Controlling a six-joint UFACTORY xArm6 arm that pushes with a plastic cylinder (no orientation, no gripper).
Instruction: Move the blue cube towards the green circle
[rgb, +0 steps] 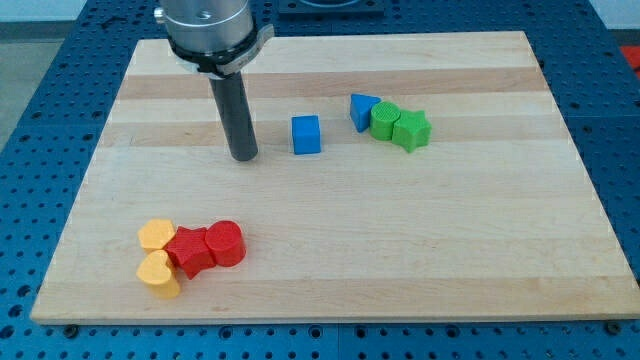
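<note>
The blue cube (306, 134) sits on the wooden board (330, 250) a little above its middle. The green circle (384, 121) lies to the cube's right, touching a blue triangle (362, 109) on its left and a green star (411, 131) on its right. My tip (243, 157) rests on the board to the left of the blue cube, with a clear gap between them. The dark rod rises from the tip to the arm's head at the view's top.
At the lower left lies a cluster: a yellow block (155, 236), a yellow heart (158, 273), a red star (189, 250) and a red cylinder (226, 243). A blue perforated table surrounds the board.
</note>
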